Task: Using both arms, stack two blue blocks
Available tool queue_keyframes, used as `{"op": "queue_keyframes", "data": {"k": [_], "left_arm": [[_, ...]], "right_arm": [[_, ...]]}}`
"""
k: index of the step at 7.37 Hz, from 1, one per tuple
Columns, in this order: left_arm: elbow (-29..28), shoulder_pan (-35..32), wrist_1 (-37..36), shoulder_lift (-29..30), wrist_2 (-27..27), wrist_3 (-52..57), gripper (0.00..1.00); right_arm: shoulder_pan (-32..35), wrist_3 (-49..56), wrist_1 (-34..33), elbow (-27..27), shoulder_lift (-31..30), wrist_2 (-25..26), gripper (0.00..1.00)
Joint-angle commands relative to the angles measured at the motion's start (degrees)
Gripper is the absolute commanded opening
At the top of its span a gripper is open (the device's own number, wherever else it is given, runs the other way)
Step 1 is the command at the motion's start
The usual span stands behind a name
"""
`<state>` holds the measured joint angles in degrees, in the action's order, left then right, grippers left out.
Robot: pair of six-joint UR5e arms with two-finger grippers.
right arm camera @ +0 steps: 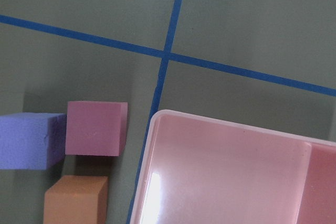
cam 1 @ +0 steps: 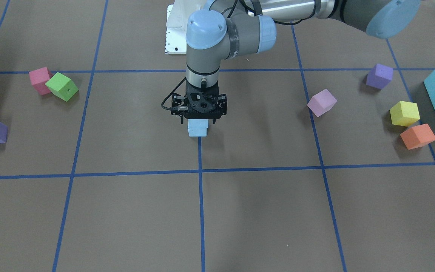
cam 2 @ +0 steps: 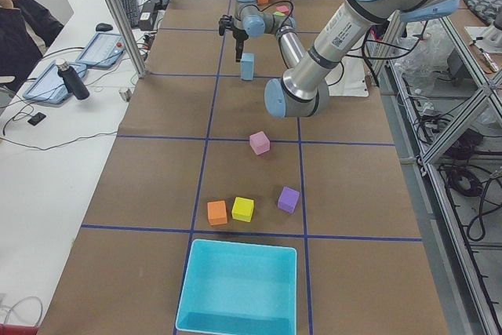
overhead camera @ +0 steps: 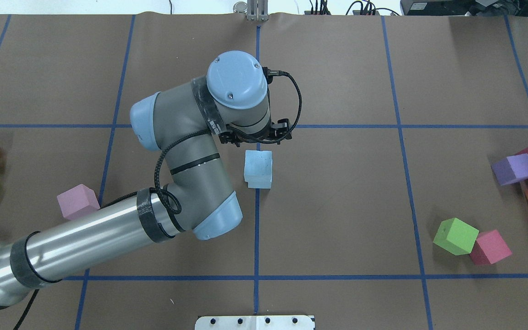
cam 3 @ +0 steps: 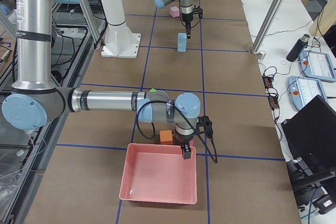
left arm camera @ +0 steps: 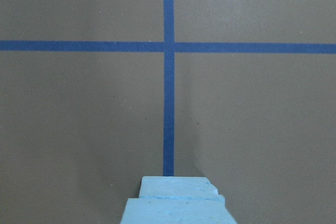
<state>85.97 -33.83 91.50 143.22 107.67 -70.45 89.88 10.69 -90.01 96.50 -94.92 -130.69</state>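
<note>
The two blue blocks (overhead camera: 258,169) stood one on the other on the bench (overhead camera: 337,206), about midway between its two short ends and midway between the robot's edge and the operators' edge. They sat on the blue tape line (overhead camera: 256,229) that crosses there. In the left wrist view the upper cube's edge was stepped slightly off the lower one's, so the stack looked a little out of square.

The left end effector (cam 1: 198,121) hung straight over the stack, very close to its top. In the front-facing view its jaws appeared apart, wider than the cube and not pressing it, though the black housing hid much of them. The right end effector (cam 3: 185,150) hung over the rim of the pink bin (cam 3: 157,179) at the bench's end on the robot's right, well apart from the stack. Only the side camera caught it, so I could not tell whether its jaws were apart or together.

The stacking itself looked done, so the danger lay in getting clear of it. If the left arm (overhead camera: 186,137) swung sideways before rising, a jaw would likely catch the upper cube, and light foam would slide or tip off easily. The small offset left it less support than a square stack would have. Foam could also cling to a jaw and lift with it, then drop crooked
</note>
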Motion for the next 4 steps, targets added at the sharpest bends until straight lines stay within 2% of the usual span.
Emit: {"op": "queue_keyframes", "data": {"k": [1, 2, 4], "left_arm": [[4.9, -6.4, -0.2, -4.8, 8.1, 6.8, 0.98], [9.9, -8.4, -0.2, -11.6, 8.7, 13.5, 0.98], [13.2, -14.6, 0.2, -20.9, 13.0, 27.9, 0.97]], "right_arm": [[0.0, 0.0, 0.0, 0.0, 0.0, 0.0, 1.00], [0.0, 0.6, 0.0, -0.1, -0.1, 0.3, 1.00], [-0.1, 0.9, 0.0, 0.0, -0.1, 0.3, 1.00]]}}
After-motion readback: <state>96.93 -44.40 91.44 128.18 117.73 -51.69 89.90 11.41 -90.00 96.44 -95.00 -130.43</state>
